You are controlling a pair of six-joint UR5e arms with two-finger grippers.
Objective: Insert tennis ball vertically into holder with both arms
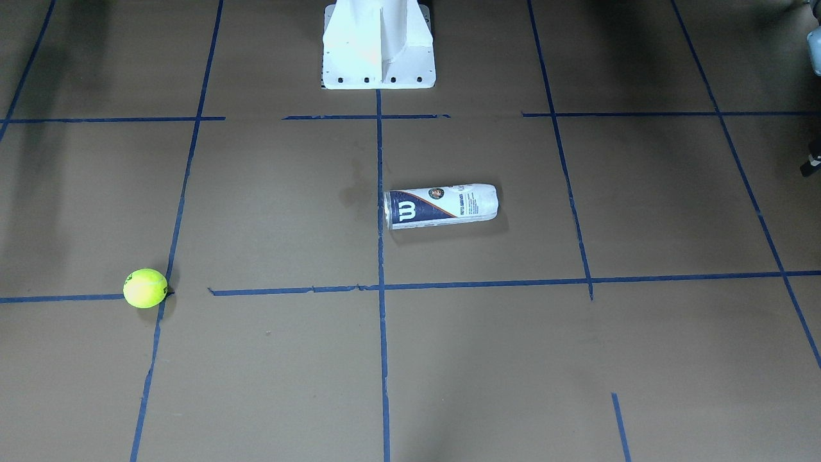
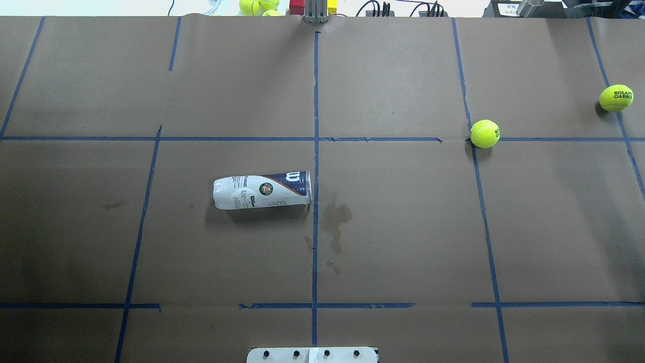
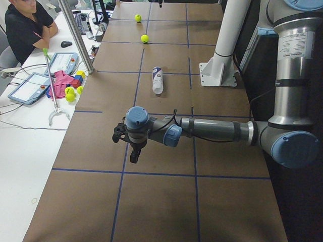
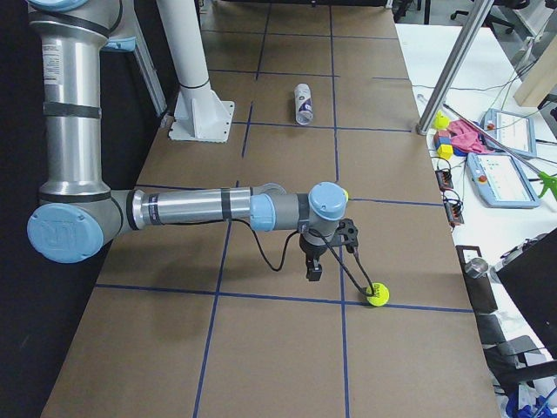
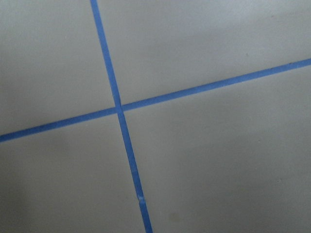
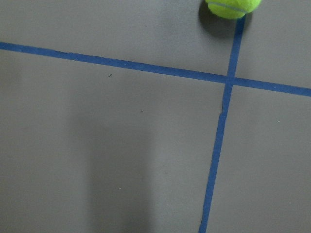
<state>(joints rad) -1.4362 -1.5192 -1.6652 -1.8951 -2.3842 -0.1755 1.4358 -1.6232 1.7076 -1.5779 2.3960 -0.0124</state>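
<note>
The holder (image 2: 262, 190) lies on its side left of the table's middle, silver rim toward the centre tape line; it also shows in the front view (image 1: 441, 206). One tennis ball (image 2: 485, 133) rests on a tape crossing at the right, also in the front view (image 1: 145, 288). A second ball (image 2: 616, 98) lies farther right and shows at the right wrist view's top edge (image 6: 233, 6). My left gripper (image 3: 132, 154) hovers over the table's left end. My right gripper (image 4: 312, 268) hovers near the second ball (image 4: 378, 296). I cannot tell whether either is open.
The white robot base (image 1: 378, 45) stands at the near edge. A dark stain (image 2: 335, 217) marks the paper beside the holder. Spare balls and blocks (image 2: 257, 6) lie beyond the far edge. An operator (image 3: 25, 25) sits by a side desk.
</note>
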